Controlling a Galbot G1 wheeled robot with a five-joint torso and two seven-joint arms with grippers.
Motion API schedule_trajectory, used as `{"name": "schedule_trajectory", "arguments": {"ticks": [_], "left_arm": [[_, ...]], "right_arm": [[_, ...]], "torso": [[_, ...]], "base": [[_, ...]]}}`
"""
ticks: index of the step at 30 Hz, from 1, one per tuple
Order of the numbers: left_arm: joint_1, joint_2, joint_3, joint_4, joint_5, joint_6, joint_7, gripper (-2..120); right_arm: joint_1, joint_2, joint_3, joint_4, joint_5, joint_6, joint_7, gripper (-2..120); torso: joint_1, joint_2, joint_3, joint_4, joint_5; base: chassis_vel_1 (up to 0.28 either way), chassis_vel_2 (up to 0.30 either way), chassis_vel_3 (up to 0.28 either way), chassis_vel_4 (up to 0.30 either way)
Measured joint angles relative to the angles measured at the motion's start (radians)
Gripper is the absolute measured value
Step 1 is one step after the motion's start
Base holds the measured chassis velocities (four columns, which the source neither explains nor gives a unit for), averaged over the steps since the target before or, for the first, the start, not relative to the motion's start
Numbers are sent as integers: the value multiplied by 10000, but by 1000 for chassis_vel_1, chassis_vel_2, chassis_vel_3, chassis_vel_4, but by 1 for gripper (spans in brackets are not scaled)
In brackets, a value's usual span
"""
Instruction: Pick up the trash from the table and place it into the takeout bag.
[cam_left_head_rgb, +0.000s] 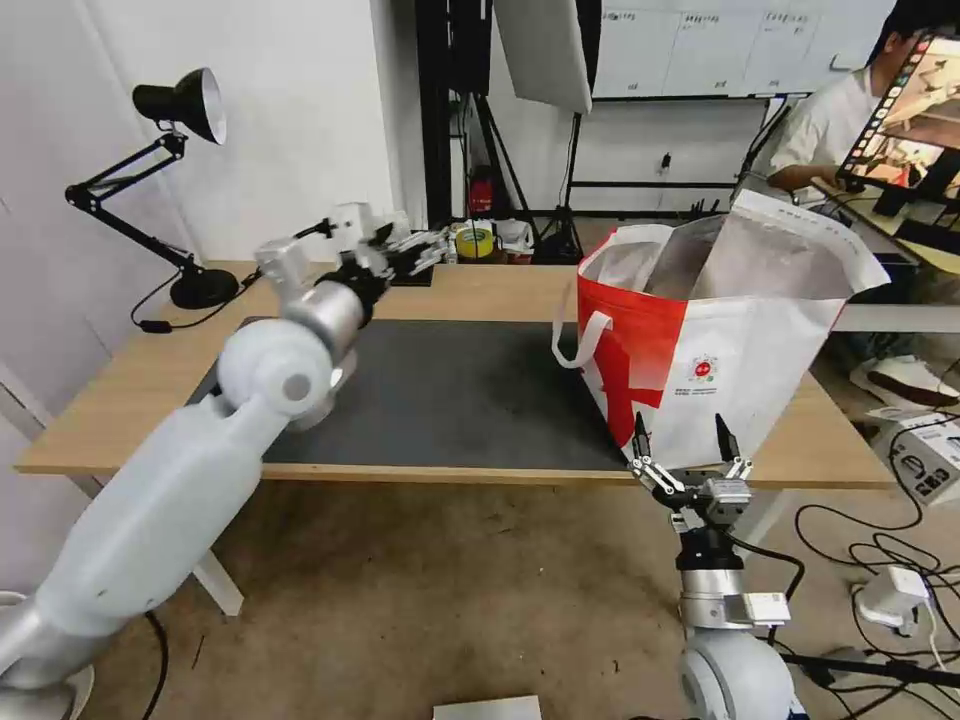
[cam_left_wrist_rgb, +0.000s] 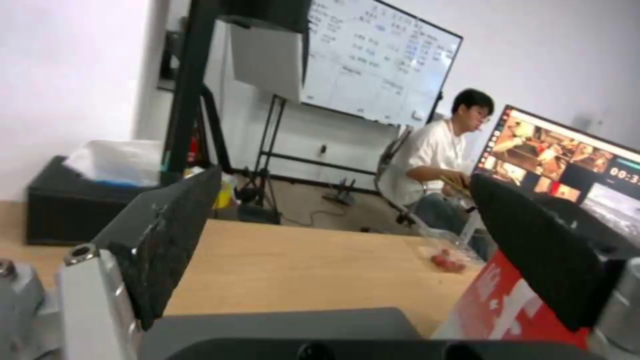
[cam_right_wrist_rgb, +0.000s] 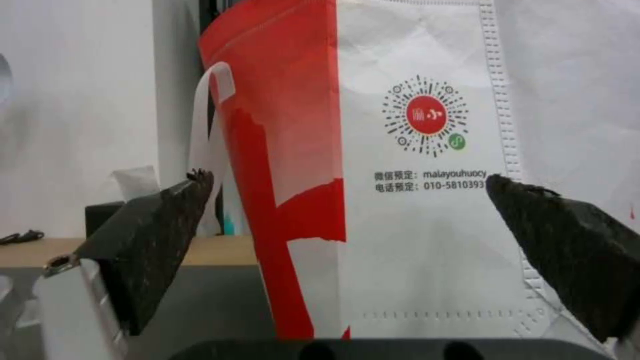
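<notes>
Beyond the spread left gripper (cam_left_wrist_rgb: 333, 225) lies the clear tray (cam_left_wrist_rgb: 448, 252).

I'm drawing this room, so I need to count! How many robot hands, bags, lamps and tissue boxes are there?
Robot hands: 2, the left hand and the right hand, both open
Bags: 1, the takeout bag
Lamps: 1, the lamp
Tissue boxes: 1, the tissue box
Total: 5

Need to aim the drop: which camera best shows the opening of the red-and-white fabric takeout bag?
Head view: it looks down into the red-and-white fabric takeout bag and its foil lining. Right wrist view shows only its logo side; left wrist view, a red corner.
</notes>
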Motion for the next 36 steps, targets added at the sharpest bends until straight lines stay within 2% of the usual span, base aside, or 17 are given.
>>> {"name": "schedule_trajectory", "arguments": {"ticks": [1,3,7,9,11,13,18,24,31,36], "left_arm": [[0,0,0,0,0,0,0,100],[583,184,-493,-248,31,-24,95,100],[884,279,-751,-373,55,-37,146,100],[1699,425,-1430,-685,178,-129,344,100],[1870,442,-1571,-734,229,-165,384,100],[2601,477,-2140,-909,567,-331,680,100],[3183,447,-2644,-1099,851,-477,896,100],[4181,104,-3478,-1288,1928,-1048,1494,100],[5124,-401,-4014,-1406,2708,-1453,1704,100],[6167,-951,-4484,-1494,3437,-2013,1977,100]], "right_arm": [[0,0,0,0,0,0,0,100],[-4,5,-41,-29,-30,0,0,100],[-4,3,-86,-54,-52,0,0,100],[2,8,-131,-76,-98,0,0,100],[4,12,-135,-76,-107,0,-1,100],[6,23,-145,-69,-143,0,-1,100],[14,10,-146,-34,-174,0,-1,100],[71,-101,-112,46,-188,-1,-1,100],[106,-135,-82,50,-184,-5,-1,100],[126,-131,-95,50,-181,-4,-1,100]], "torso": [[0,0,0,0,0],[0,1,0,-1,0],[0,1,-1,0,1],[0,1,0,-1,2],[0,1,0,-1,1],[0,1,0,0,1],[-1,1,-1,0,2],[0,1,0,-1,3],[0,1,0,-2,3],[-1,1,0,-1,2]], "base": [[0,0,0,0],[0,0,0,0],[0,0,0,0],[0,0,0,0],[0,0,0,0],[0,0,0,0],[0,0,0,0],[0,0,0,0],[0,0,0,0],[0,0,0,0]]}}
